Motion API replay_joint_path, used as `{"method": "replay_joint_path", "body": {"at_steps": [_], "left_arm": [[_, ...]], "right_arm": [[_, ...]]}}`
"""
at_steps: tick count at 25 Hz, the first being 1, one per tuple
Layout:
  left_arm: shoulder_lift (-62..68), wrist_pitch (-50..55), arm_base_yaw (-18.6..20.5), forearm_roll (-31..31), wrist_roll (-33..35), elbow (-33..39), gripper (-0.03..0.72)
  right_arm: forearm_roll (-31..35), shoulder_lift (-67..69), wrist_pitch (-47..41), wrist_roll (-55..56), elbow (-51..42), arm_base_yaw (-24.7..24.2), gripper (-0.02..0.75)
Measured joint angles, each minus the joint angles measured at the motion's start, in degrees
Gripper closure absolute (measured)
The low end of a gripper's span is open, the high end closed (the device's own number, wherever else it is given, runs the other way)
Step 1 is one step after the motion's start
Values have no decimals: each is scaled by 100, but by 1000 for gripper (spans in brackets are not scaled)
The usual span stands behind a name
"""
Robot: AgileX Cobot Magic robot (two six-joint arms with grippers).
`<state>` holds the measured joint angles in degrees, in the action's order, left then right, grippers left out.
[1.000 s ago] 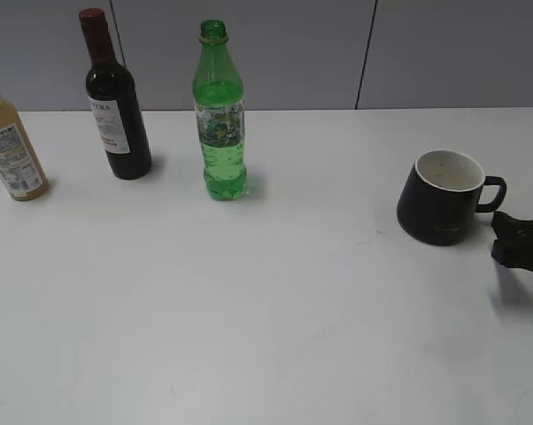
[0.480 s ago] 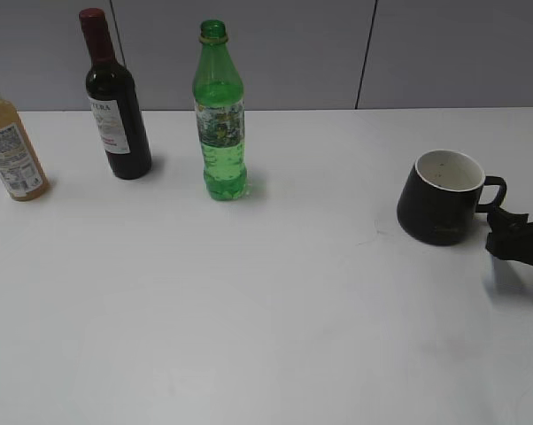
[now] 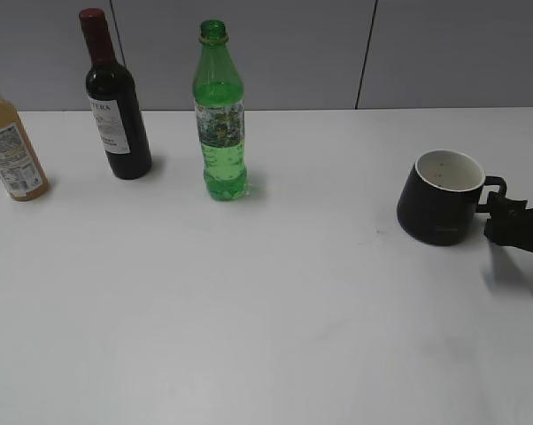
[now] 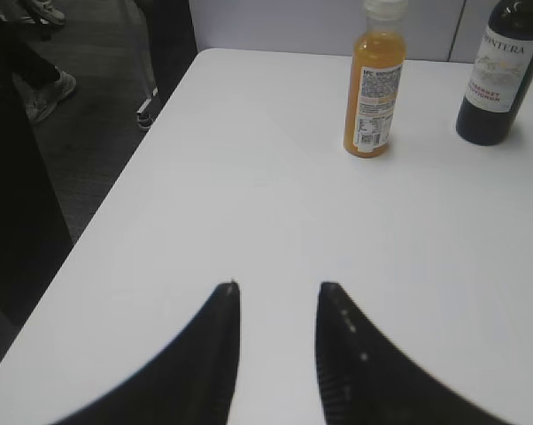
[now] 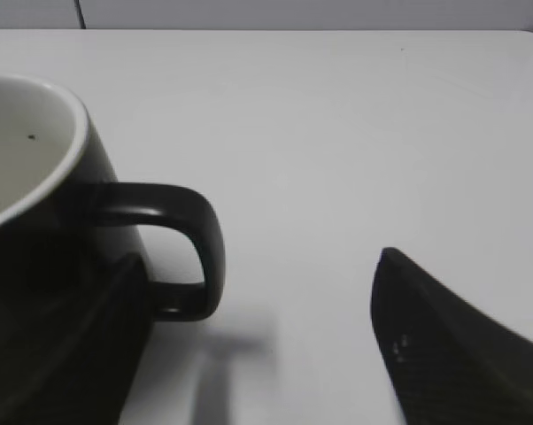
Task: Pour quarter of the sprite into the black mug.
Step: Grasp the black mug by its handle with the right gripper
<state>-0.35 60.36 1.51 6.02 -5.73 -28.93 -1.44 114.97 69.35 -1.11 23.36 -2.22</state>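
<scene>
Black mug (image 3: 442, 210): right gripper (image 5: 262, 341) spread wide round its handle (image 5: 182, 248), maybe touching; left gripper (image 4: 277, 305) parted, empty.

Three bottles stand in a row along the back of the bench (image 3: 275, 319) — the juice bottle (image 3: 10, 142) far left, the wine bottle (image 3: 116, 111) to its right, then the sprite (image 3: 220, 115) nearer the middle. The black mug (image 3: 441, 197) sits well apart on the right side, its handle turned right. The right pincer (image 3: 505, 220) lies just beside that handle, at the bench's right edge — one finger close against the mug's wall, the other well to the handle's right. The left pincer (image 4: 277, 305) hangs above the bench's left end, in front of the juice bottle.
</scene>
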Motion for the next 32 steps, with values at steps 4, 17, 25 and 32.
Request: {"method": "replay_joint_path", "body": {"at_steps": [4,17,25,32], "left_arm": [[0,0,0,0,0,0,452],[0,0,0,0,0,0,452],[0,0,0,0,0,0,452],[0,0,0,0,0,0,452]], "right_arm": [[0,220,9,0,45,0,146],[-18,322,11,151,105,0,147],[-47,322,17,157,375,0,147],[-47,426,9,163,589,0,147]]}}
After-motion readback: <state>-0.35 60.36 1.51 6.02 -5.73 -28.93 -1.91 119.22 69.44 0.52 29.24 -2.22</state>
